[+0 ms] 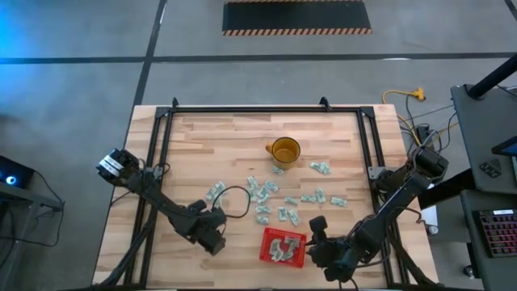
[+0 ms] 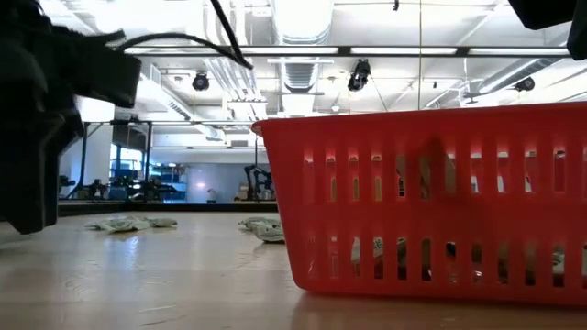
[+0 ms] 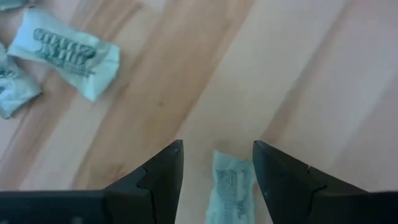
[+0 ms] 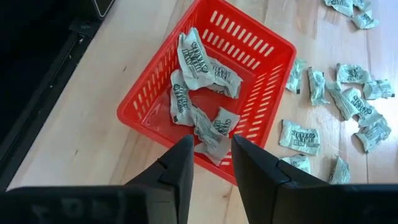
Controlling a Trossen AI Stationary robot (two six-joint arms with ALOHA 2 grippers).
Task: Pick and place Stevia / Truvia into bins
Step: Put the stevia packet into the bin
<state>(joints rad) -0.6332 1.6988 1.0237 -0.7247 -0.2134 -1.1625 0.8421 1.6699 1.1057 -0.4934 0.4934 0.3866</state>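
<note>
**Packets gathering in the red basket, more still scattered mid-table**

Toward the left of the near edge, the left gripper point(image 1: 215, 242) sat low over the tabletop point(image 1: 202, 145). Its fingers point(image 3: 163, 177) were spread, with one green-and-white packet point(image 3: 231, 186) lying flat on the wood between them, not pinched. Two more loose packets point(image 3: 68, 53) lay just beyond it, and a black cable point(image 1: 234, 202) looped over the wood beside that arm.

At the middle of the near edge stood the red basket point(image 1: 283, 246), with several crumpled packets point(image 4: 199, 93) already inside. From table height its slatted wall point(image 2: 431, 202) filled about the right half of the view and hid whatever lay behind it.

Between the basket and the far edge, the rest of the packets point(image 1: 271, 202) lay strewn across the middle of the table, a few point(image 4: 300, 137) just beside the basket's far wall. A yellow mug point(image 1: 284, 150) stood beyond them, with a small cluster of packets point(image 1: 321, 168) to its right.

Immediately right of the basket, the right gripper point(image 1: 319, 242) hovered at its near rim, its fingers point(image 4: 180, 168) set a narrow gap apart and holding nothing; the packets seen between them lay down in the basket.
</note>
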